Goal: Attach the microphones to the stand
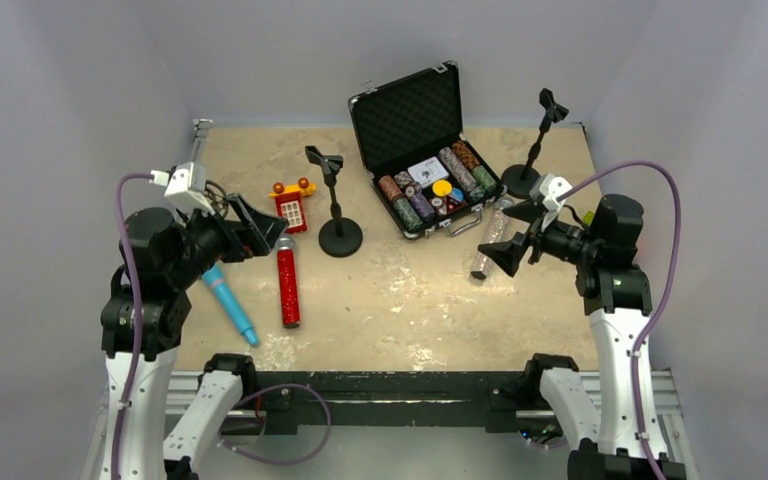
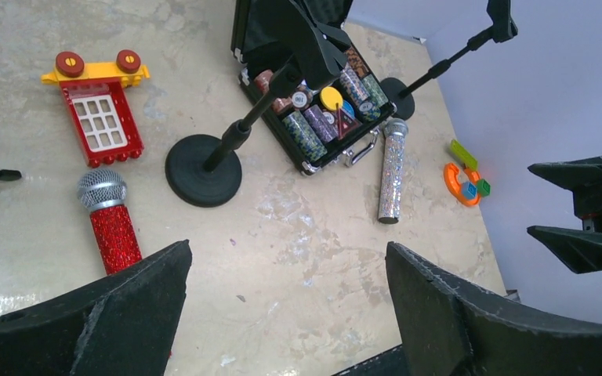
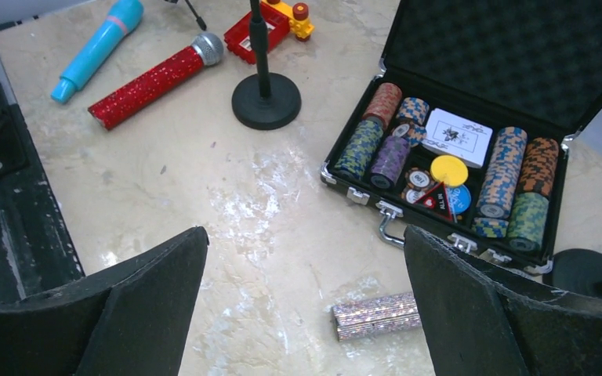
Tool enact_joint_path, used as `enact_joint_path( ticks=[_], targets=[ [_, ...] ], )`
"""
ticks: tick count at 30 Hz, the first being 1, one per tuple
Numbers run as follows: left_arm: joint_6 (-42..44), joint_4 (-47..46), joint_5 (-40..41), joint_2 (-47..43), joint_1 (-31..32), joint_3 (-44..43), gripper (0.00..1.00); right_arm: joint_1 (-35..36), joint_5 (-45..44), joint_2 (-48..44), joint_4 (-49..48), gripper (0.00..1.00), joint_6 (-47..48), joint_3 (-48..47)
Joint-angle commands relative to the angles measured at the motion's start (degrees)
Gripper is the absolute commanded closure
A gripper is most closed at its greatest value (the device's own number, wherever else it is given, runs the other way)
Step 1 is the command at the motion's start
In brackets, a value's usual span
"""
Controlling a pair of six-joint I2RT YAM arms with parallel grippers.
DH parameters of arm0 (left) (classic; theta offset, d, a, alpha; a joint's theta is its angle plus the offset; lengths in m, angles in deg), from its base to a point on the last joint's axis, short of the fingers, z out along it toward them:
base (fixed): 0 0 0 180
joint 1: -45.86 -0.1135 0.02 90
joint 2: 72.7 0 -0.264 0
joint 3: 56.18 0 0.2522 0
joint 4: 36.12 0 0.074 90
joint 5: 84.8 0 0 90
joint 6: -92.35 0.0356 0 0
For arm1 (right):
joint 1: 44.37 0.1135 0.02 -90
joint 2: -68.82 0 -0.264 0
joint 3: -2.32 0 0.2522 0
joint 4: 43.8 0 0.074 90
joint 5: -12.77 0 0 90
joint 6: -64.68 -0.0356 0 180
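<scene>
My two arms are the biggest things here. I hold both up over the table, I think so that each one can reach what lies on its own side. My left claw (image 2: 288, 266) is wide open with nothing in it. My right claw (image 3: 306, 243) is wide open and holds nothing too.

The black case (image 1: 407, 118) sits at the back with its lid up. It is full of chips and is not part of my job.

The near stand (image 1: 339, 236) and the far stand (image 1: 522, 180) both stand up straight on round feet. Their clips at the top hold nothing.

All three microphones lie flat on the table, so none is on a stand yet. The red microphone (image 1: 287, 285) and the blue microphone (image 1: 230, 305) lie close to my left claw. The silver microphone (image 1: 488, 240) lies close to my right claw, just beside the case. I guess each claw should pick up the ones near it.

The little red toy phone (image 1: 291, 205) lies behind the red microphone's head.

The table (image 1: 410, 300) is sandy with pale, worn patches. Plain grey walls (image 1: 80, 80) close it in on three sides.
</scene>
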Motion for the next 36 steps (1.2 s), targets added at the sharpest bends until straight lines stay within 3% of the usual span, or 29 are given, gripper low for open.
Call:
enact_joint_path(
  ticks=[1, 5, 12, 21, 25, 36],
  targets=[
    [-2.00, 4.49, 5.75, 3.99, 3.80, -7.11, 0.03, 0.15, 0.88, 1.65, -0.43, 0.01, 4.99, 0.46],
    [-3.04, 5.43, 16.30, 10.70, 12.36, -13.42, 0.04, 0.15, 1.04, 3.12, -3.09, 0.01, 2.24, 1.93],
    [-12.49, 0.95, 30.63, 21.55, 17.41, -19.36, 0.10, 0.09, 2.52, 2.83, -7.10, 0.01, 0.24, 5.24],
    [-26.90, 23.93, 50.98, 43.13, 24.99, -45.66, 0.14, 0.00, 3.92, 2.63, -8.46, 0.01, -0.10, 6.86],
    [-30.22, 29.90, 51.83, 49.73, 25.95, -52.48, 0.17, -0.02, 4.23, 3.00, -8.34, 0.01, -0.16, 7.05],
    [-30.01, 30.00, 53.84, 59.08, 27.45, -58.26, 0.26, -0.02, 4.20, 3.34, -7.99, 0.01, -0.14, 6.63]
  ],
)
